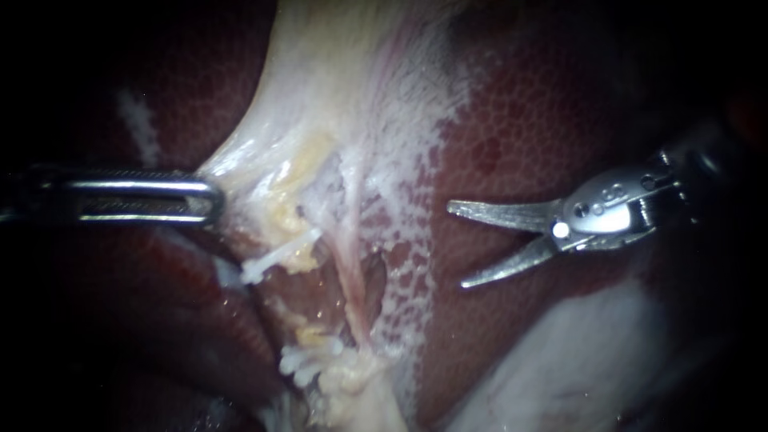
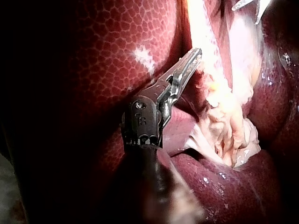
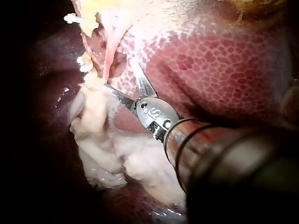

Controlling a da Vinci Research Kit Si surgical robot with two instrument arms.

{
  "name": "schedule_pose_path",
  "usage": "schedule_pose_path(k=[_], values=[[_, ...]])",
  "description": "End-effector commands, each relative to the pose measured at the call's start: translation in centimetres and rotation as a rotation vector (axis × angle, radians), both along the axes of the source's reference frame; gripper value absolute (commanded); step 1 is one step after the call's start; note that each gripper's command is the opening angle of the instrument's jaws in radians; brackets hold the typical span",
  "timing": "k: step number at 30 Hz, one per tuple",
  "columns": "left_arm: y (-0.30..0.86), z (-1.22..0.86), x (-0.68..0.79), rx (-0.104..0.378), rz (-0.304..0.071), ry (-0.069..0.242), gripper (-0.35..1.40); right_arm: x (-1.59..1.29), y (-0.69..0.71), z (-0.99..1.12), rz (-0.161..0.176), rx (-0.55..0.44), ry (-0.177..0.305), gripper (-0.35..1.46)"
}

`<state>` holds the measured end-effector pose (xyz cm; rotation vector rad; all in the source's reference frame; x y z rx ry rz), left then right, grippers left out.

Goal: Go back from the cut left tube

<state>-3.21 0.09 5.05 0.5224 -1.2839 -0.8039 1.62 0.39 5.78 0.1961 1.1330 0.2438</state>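
The left tube lies cut, with its upper stump carrying a white clip [image 1: 276, 256] and its lower stump carrying white clips [image 1: 312, 358]; a gap of raw tissue separates them. My right instrument [image 1: 456, 246] has its two blades open over the liver, well to the right of the stumps and touching nothing. In the right wrist view the open blades [image 3: 119, 73] point toward a thin pink strand [image 3: 110, 51], with a clip [image 3: 72, 18] beyond. My left instrument [image 1: 214, 200] is shut on the pale edge of the gallbladder [image 1: 336, 80], also seen in the left wrist view [image 2: 196, 53].
Dark red liver [image 1: 544, 120] surrounds the field. A thin pink tube [image 1: 352, 280] still runs down just right of the cut stumps. A pale whitish mass [image 1: 592, 360] lies under my right instrument's shaft. Yellow fatty tissue [image 2: 224, 116] lies ahead of the left instrument.
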Motion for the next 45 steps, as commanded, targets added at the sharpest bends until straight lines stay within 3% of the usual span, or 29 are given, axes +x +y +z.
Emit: schedule_pose_path(k=[1,13,21,28,45], values=[[0.00,0.01,-0.01,0.000,0.000,0.000,-0.35,-0.01,0.00,-0.01,-0.001,-0.004,-0.001,1.43],[-0.09,0.39,-0.17,-0.016,0.001,0.015,-0.35,-0.06,0.01,0.00,-0.007,-0.008,0.002,1.43],[-0.13,0.66,-0.40,-0.003,0.018,0.024,-0.35,-0.13,0.06,0.01,-0.020,-0.019,0.007,1.43],[-0.17,0.72,-0.51,0.001,0.027,0.023,-0.35,-0.14,0.08,0.00,-0.019,-0.018,0.006,1.43],[-0.18,0.71,-0.52,0.002,0.030,0.021,-0.35,-0.09,0.07,0.00,-0.023,-0.015,0.011,1.43]])
